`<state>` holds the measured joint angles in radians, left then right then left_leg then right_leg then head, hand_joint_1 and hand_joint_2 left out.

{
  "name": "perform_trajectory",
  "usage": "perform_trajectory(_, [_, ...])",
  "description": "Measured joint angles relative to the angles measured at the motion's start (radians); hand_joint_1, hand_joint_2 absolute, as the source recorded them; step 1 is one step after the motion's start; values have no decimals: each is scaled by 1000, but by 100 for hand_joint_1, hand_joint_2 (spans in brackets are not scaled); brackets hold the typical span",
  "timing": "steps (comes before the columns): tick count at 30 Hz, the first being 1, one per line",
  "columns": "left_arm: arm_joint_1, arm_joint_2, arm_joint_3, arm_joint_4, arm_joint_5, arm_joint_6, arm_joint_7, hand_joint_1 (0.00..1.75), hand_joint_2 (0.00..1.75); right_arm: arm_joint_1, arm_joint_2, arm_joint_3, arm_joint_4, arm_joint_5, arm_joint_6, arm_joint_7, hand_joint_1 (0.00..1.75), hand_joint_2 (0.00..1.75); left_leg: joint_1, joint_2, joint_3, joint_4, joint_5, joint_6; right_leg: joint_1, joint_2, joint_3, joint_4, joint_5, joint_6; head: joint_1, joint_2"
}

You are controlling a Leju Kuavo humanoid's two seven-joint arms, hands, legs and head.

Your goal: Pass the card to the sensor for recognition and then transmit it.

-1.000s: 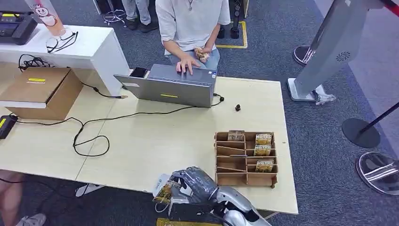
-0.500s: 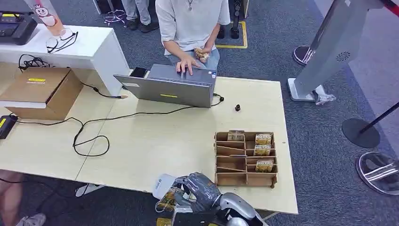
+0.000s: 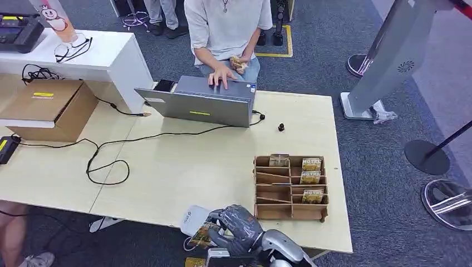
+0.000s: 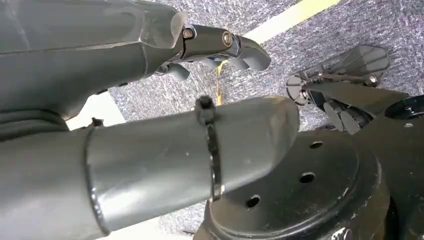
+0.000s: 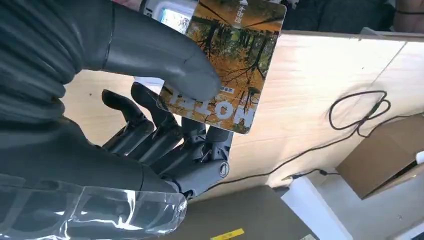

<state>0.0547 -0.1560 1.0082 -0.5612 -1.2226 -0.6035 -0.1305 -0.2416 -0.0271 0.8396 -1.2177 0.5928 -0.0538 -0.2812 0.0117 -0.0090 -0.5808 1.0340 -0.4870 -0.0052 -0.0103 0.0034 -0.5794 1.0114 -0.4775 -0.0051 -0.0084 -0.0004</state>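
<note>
1. Right hand (image 3: 236,229): at the near table edge, thumb pressing a card (image 5: 225,65) against the curled fingers (image 5: 165,140). The pinch takes one short end, likely so the printed face stays free for reading.
2. Card: autumn-tree print with "HOTEL" lettering, held tilted just over the sensor (image 3: 193,218), near or touching it; contact cannot be told. Judged step: presenting the card for recognition, with transmission not yet done.
3. Sensor: small white rounded unit lying flat at the table's near edge, partly covered by the hand; a lit screen corner is visible in the right wrist view.
4. Left hand (image 4: 220,47): hanging low over grey carpet, fingers open and nearly straight, holding nothing.
5. Card rack (image 3: 291,188): wooden, slotted, just beside the right hand; several matching cards stand upright in its compartments, presumably the supply within easy reach.
6. Table (image 3: 183,167): pale wood, two tops butted together; a black cable (image 3: 108,153) loops across it.
7. Laptop (image 3: 200,100): at the far edge, lid towards the robot; a seated person's hand (image 3: 222,75) rests on it.
8. Cardboard box (image 3: 50,108): far left, beside a white counter (image 3: 94,53).
9. Room: blue-grey carpet, yellow floor tape, stanchion bases and a grey kiosk stand to the right.
</note>
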Motion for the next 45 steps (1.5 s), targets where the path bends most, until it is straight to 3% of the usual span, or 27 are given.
perform_trajectory(18, [2,-21,37,-39,-55,5,-19,0,0,-1,6,15,65,75,-102,-19,175,175,0,0,0,0,0,0,0,0,0,0,0,0,0,0])
perform_trajectory(30, [-11,-2,43,-18,-76,32,-38,0,0,1,4,18,69,32,-39,-53,175,175,0,0,0,0,0,0,0,0,0,0,0,0,0,0])
perform_trajectory(45, [-10,1,70,-11,-87,17,-48,0,0,10,-5,18,78,58,-37,-64,175,175,0,0,0,0,0,0,0,0,0,0,0,0,0,0])
